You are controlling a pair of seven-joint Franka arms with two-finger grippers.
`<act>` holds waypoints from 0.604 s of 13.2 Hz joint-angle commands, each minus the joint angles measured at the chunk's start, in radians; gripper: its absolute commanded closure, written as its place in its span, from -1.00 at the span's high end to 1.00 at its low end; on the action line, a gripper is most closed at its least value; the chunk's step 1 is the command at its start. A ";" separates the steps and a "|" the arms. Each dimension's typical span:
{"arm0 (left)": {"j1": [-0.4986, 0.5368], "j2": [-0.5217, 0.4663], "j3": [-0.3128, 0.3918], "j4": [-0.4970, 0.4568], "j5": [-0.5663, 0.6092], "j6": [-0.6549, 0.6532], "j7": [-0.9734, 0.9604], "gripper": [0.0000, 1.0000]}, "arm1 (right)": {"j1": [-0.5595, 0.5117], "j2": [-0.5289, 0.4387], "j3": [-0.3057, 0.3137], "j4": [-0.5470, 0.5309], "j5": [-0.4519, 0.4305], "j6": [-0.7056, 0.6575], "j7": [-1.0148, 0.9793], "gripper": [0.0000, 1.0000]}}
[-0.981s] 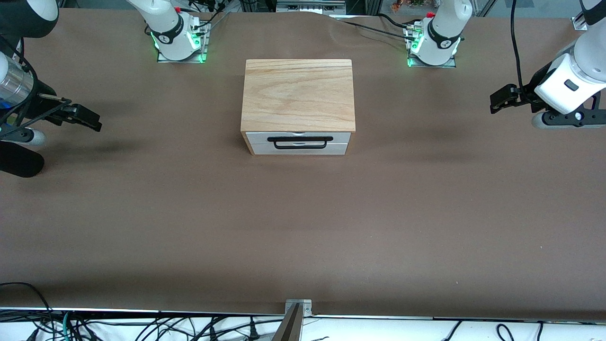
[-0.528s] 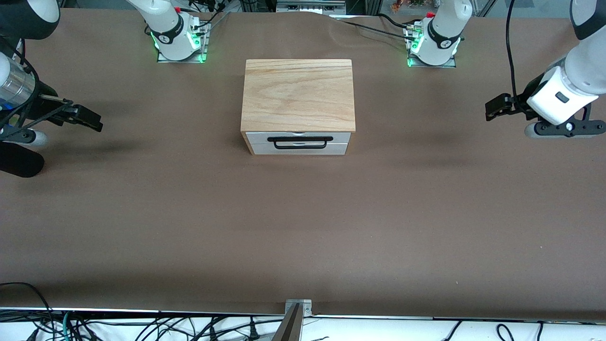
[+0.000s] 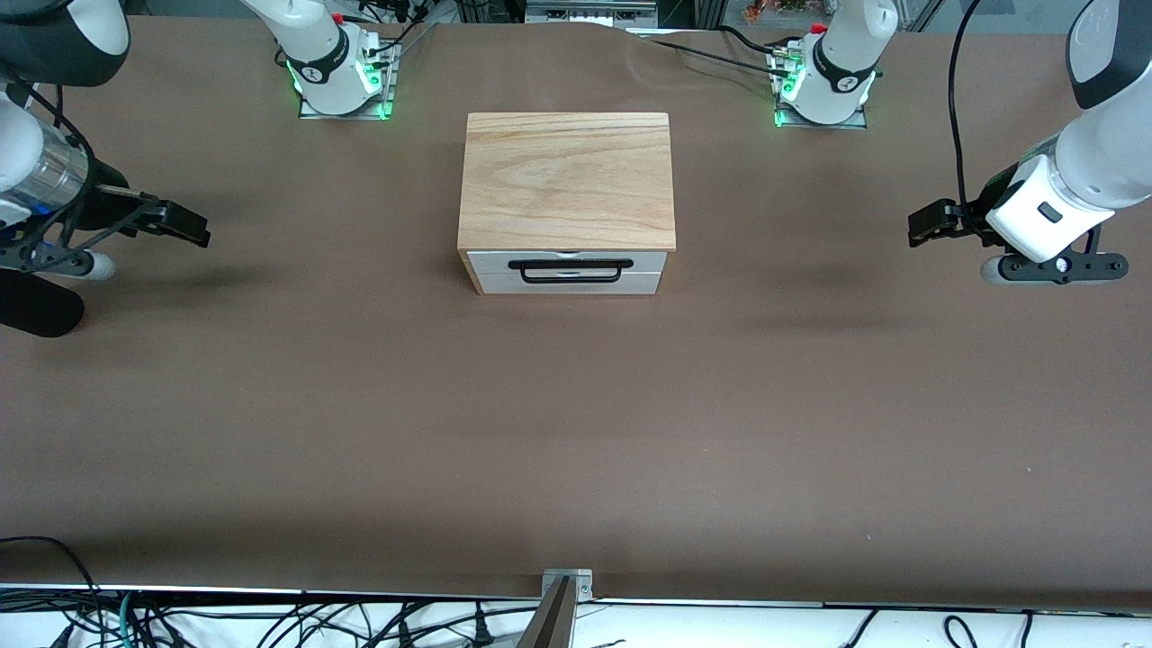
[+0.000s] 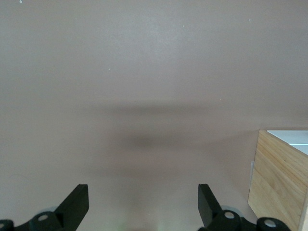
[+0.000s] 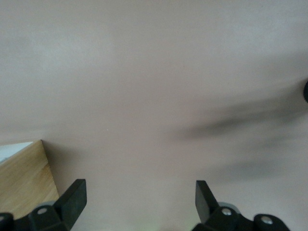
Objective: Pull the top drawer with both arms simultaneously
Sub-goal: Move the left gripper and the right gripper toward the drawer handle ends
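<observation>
Brown table point(image 3: 360, 405); top drawer point(image 3: 569, 262) closed, white front, black handle point(image 3: 565, 271).

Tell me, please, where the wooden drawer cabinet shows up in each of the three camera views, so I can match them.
Front view: the cabinet stands on the table midway between the two arm bases, its handle facing the camera.
Left wrist view: only a wooden corner shows at the frame edge, past the open left gripper.
Right wrist view: a wooden corner beside the open right gripper.
Shared landmark: the cabinet's light wood side.

Bare brown table point(image 3: 576, 405) all around the wooden cabinet point(image 3: 567, 180), open approach to its handle point(image 3: 565, 271).
</observation>
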 commanded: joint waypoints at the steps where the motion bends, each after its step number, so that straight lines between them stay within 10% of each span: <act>1: -0.007 -0.006 0.007 -0.003 -0.025 0.009 0.011 1.00 | 0.002 -0.014 0.013 -0.022 0.054 -0.001 -0.015 1.00; 8: -0.036 0.254 -0.004 -0.064 -0.561 0.318 0.046 1.00 | 0.001 0.027 0.005 -0.103 0.413 0.018 -0.128 1.00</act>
